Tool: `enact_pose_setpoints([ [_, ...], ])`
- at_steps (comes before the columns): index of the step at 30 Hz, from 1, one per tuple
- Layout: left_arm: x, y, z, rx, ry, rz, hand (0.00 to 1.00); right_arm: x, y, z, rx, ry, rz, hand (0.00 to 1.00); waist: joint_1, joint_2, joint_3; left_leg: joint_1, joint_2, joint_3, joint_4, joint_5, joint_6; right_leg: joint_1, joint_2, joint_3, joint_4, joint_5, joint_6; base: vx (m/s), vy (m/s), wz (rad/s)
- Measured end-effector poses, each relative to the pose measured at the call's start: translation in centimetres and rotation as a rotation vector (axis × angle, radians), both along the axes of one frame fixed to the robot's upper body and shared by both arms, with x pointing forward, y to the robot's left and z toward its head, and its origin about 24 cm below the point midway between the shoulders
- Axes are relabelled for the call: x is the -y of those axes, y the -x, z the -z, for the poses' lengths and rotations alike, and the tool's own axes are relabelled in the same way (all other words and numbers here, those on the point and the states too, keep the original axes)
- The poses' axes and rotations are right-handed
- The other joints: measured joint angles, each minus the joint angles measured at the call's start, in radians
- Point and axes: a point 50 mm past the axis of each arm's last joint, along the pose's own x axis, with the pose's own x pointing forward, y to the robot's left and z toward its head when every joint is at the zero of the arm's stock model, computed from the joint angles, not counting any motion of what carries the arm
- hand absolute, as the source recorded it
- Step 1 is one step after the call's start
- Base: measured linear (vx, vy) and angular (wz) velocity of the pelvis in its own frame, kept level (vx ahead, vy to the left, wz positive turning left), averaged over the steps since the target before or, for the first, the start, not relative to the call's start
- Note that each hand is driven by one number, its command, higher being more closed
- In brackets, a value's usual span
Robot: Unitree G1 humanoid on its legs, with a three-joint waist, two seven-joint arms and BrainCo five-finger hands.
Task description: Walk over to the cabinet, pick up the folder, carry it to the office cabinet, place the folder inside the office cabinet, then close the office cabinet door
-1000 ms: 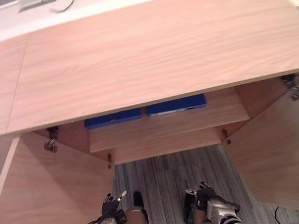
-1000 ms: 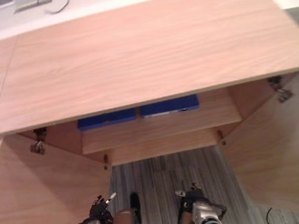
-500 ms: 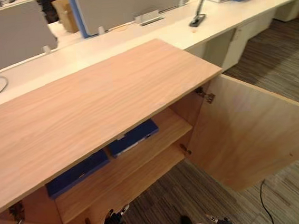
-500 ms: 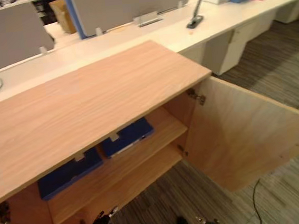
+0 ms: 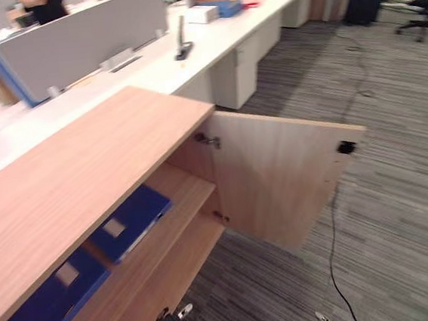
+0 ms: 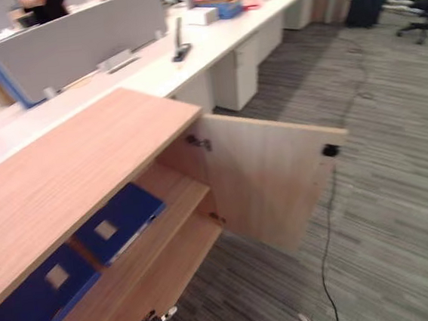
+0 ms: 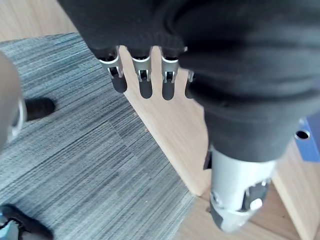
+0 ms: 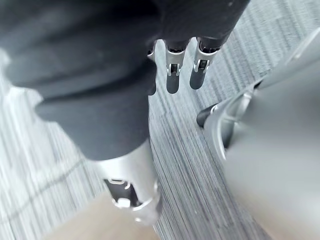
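Left eye view: cabinet door (image 5: 284, 176) open, carpet (image 5: 408, 210) past its free edge.

— Where's the left hand (image 7: 235, 70)?
— Hanging low at the robot's side, fingers (image 7: 145, 82) straight and pointing down, thumb (image 7: 240, 197) apart.
— And the right hand (image 8: 95, 70)?
— Same pose: low, fingers (image 8: 172, 75) straight and relaxed, thumb (image 8: 131, 192) off to one side.
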Motion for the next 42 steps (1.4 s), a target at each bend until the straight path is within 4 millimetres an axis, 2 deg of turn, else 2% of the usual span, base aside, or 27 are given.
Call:
enact_pose_setpoints([
  [1,-0.5,0.5,0.1,-0.021,-0.004,-0.011,0.0,-0.2,1.0,0.2,-0.024,-0.021,0.044,0.0,-0.004,-0.003,-0.001,0.009,0.012,-0.001,0.001,-0.004,0.005,0.035,0.044,0.004,-0.06,0.018,-0.005,-0.05,-0.098,-0.53],
  [2,-0.6,0.7,0.2,-0.031,-0.005,-0.013,0.0,-0.3,1.5,0.3,-0.037,-0.03,0.057,0.0,-0.007,-0.007,-0.003,0.013,0.02,-0.012,-0.003,-0.003,0.003,0.046,0.061,0.005,-0.084,0.027,-0.006,-0.02,-0.1,-0.23],
  [4,-1.1,1.3,0.3,-0.047,-0.008,-0.023,0.0,-0.2,1.5,0.3,-0.035,-0.035,0.069,0.0,-0.008,-0.012,-0.002,0.007,0.03,-0.022,-0.014,-0.002,0.001,0.066,0.101,0.021,-0.174,0.076,-0.008,-0.01,-0.084,-0.21],
  [5,-1.2,1.3,0.3,-0.045,-0.009,-0.026,0.0,-0.3,1.2,0.3,-0.029,-0.036,0.065,0.0,-0.008,-0.011,-0.003,0.003,0.029,-0.022,-0.013,-0.002,0.0,0.067,0.105,0.024,-0.191,0.087,-0.008,-0.02,-0.029,-0.22],
  [8,-1.6,1.1,0.2,-0.044,-0.024,-0.002,0.0,0.1,-0.4,0.0,0.006,-0.016,0.006,0.0,-0.008,-0.017,0.006,0.003,0.02,-0.032,-0.013,-0.002,0.0,0.088,0.111,0.032,-0.249,0.122,-0.005,-0.02,-0.009,-0.07],
  [9,-1.6,0.9,0.1,-0.042,-0.03,0.022,0.0,0.7,-1.5,-0.4,0.036,0.013,-0.021,0.0,-0.008,-0.02,0.008,0.003,0.015,-0.038,-0.013,-0.002,-0.001,0.097,0.115,0.032,-0.268,0.133,-0.003,-0.04,-0.007,-0.03],
  [10,-1.6,0.5,0.0,-0.028,-0.041,0.05,0.0,1.9,-3.4,-1.2,0.085,0.061,-0.048,0.0,-0.006,-0.021,0.009,0.002,0.008,-0.039,-0.014,-0.004,-0.003,0.099,0.115,0.039,-0.283,0.145,-0.002,-0.04,0.0,-0.08],
  [12,-1.7,0.4,-0.1,-0.02,-0.048,0.065,0.0,3.2,-5.2,-2.0,0.13,0.11,-0.065,0.0,-0.004,-0.022,0.013,0.003,0.003,-0.039,-0.014,-0.004,-0.003,0.099,0.113,0.049,-0.291,0.153,-0.001,-0.03,0.01,-0.13],
  [15,-2.3,0.1,-0.3,-0.012,-0.073,0.101,0.0,7.1,-9.8,-5.4,0.259,0.274,-0.089,0.0,-0.002,-0.023,0.026,0.003,-0.001,-0.045,-0.015,-0.011,-0.01,0.097,0.11,0.052,-0.291,0.156,0.0,-0.05,0.004,-0.02],
  [16,-2.4,0.0,-0.4,-0.012,-0.078,0.107,0.0,7.8,-10.6,-6.0,0.28,0.301,-0.09,0.0,-0.002,-0.021,0.025,0.003,-0.001,-0.046,-0.015,-0.012,-0.01,0.097,0.11,0.052,-0.291,0.157,0.0,-0.03,-0.008,0.01],
  [18,-2.9,0.3,-0.4,-0.02,-0.093,0.118,0.0,10.0,-13.2,-8.7,0.353,0.406,-0.12,0.0,-0.002,-0.023,0.028,0.002,-0.002,-0.053,-0.02,-0.014,-0.011,0.095,0.109,0.052,-0.292,0.157,0.001,0.0,0.0,0.0],
  [22,-3.5,1.0,-0.3,-0.038,-0.106,0.121,0.0,12.2,-17.0,-12.7,0.457,0.515,-0.149,0.0,-0.002,-0.023,0.031,0.0,-0.008,-0.08,-0.027,-0.014,-0.011,0.091,0.105,0.052,-0.291,0.161,0.005,0.0,0.0,0.0],
  [27,-3.9,1.4,-0.3,-0.049,-0.105,0.128,0.0,13.4,-20.7,-16.5,0.557,0.538,-0.137,0.0,0.001,-0.016,0.036,-0.015,-0.022,-0.102,-0.022,-0.013,-0.01,0.084,0.088,0.043,-0.291,0.167,0.013,-0.01,-0.003,0.05],
  [31,-3.7,1.8,-0.2,-0.055,-0.093,0.125,0.0,15.0,-23.3,-20.8,0.649,0.58,-0.137,0.0,0.004,0.018,0.059,-0.027,-0.041,-0.151,-0.007,-0.012,-0.009,0.095,0.061,0.024,-0.291,0.171,0.019,-0.03,-0.004,0.19],
  [35,-3.7,2.8,0.0,-0.074,-0.078,0.095,0.0,14.5,-25.4,-23.2,0.715,0.577,-0.169,0.0,0.009,0.03,0.068,-0.042,-0.048,-0.179,0.004,-0.01,-0.006,0.098,0.048,0.004,-0.291,0.173,0.022,-0.04,-0.011,0.16],
  [39,-3.1,2.8,0.1,-0.073,-0.06,0.124,0.0,14.1,-27.0,-25.2,0.755,0.581,-0.223,0.0,0.029,0.046,0.091,-0.054,-0.055,-0.21,0.007,-0.006,0.0,0.103,0.037,-0.019,-0.291,0.178,0.023,-0.06,-0.018,0.18],
  [42,-2.9,2.8,0.1,-0.066,-0.05,0.147,0.0,13.6,-28.0,-26.3,0.778,0.561,-0.255,0.0,0.033,0.06,0.103,-0.068,-0.065,-0.244,0.007,0.001,0.01,0.106,0.024,-0.047,-0.29,0.182,0.026,-0.07,-0.003,0.29],
])
